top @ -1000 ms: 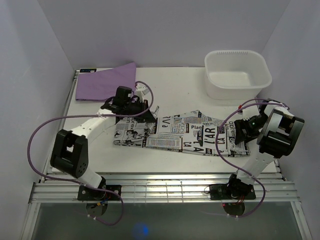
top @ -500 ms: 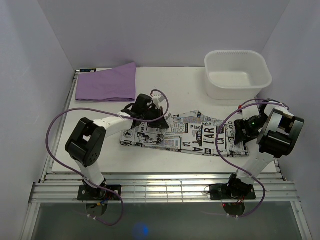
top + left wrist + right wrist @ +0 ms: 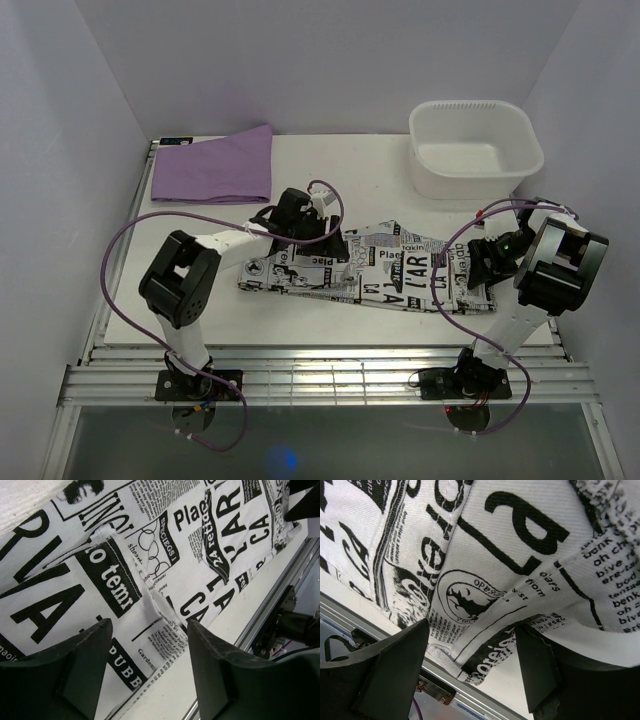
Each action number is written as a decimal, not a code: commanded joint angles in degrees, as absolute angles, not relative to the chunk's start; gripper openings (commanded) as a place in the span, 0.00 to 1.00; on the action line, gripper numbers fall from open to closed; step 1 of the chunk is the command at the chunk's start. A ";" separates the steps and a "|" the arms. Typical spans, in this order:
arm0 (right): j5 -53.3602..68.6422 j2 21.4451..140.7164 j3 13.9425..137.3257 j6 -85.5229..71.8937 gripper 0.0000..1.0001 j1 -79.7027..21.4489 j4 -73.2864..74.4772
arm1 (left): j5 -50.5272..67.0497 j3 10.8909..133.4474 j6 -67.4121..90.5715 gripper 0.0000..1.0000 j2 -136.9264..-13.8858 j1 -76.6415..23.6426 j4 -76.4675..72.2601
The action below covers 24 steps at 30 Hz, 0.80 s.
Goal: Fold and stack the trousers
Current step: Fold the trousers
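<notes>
The trousers (image 3: 400,272), white with black newspaper print, lie in a long band across the middle of the table, their left part folded over. My left gripper (image 3: 328,243) hovers low over that folded part. In the left wrist view it (image 3: 147,652) stands open, with flat printed cloth (image 3: 150,555) under the gap and nothing held. My right gripper (image 3: 478,262) is at the trousers' right end. In the right wrist view it (image 3: 470,655) is open too, and a hemmed fold of the cloth (image 3: 495,555) lies loose between its fingers and over the right finger (image 3: 540,670).
A folded purple cloth (image 3: 215,165) lies at the back left. A white tub (image 3: 475,150) stands at the back right. The table's metal front rail (image 3: 330,375) runs just beyond the trousers' near edge. Walls close in on both sides.
My left gripper moved right, carrying the trousers' left end over the rest, then opened and let the cloth go. The right arm has stayed put, still open.
</notes>
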<state>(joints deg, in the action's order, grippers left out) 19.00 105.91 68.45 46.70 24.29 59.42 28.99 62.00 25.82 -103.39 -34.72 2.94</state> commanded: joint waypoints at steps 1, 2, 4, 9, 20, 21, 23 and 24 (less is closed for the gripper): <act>22.76 108.37 66.36 47.46 0.75 23.64 60.03 | 28.74 65.04 21.10 0.74 -98.71 -34.37 7.02; 22.85 108.28 66.44 47.46 0.76 23.64 60.03 | 29.61 64.95 20.31 0.80 -96.35 -33.67 9.21; 22.94 107.84 66.71 47.64 0.76 23.64 60.12 | 33.46 64.86 18.38 0.82 -94.58 -30.86 12.38; 22.94 106.18 68.46 48.08 0.75 23.55 60.47 | 43.58 58.47 14.86 0.81 -89.13 -20.77 18.28; 38.32 101.69 78.94 47.99 0.68 16.10 72.60 | 53.44 52.74 9.59 0.78 -92.72 -7.48 24.25; 38.67 101.60 77.19 47.38 0.68 13.73 72.08 | 51.52 52.82 9.06 0.78 -93.07 -6.08 25.04; 38.15 102.13 70.97 46.76 0.68 11.96 69.10 | 51.68 53.43 6.95 0.78 -94.30 -4.05 27.94; 36.58 102.48 68.58 46.41 0.67 10.82 67.69 | 50.98 53.79 4.68 0.78 -94.65 -2.13 29.08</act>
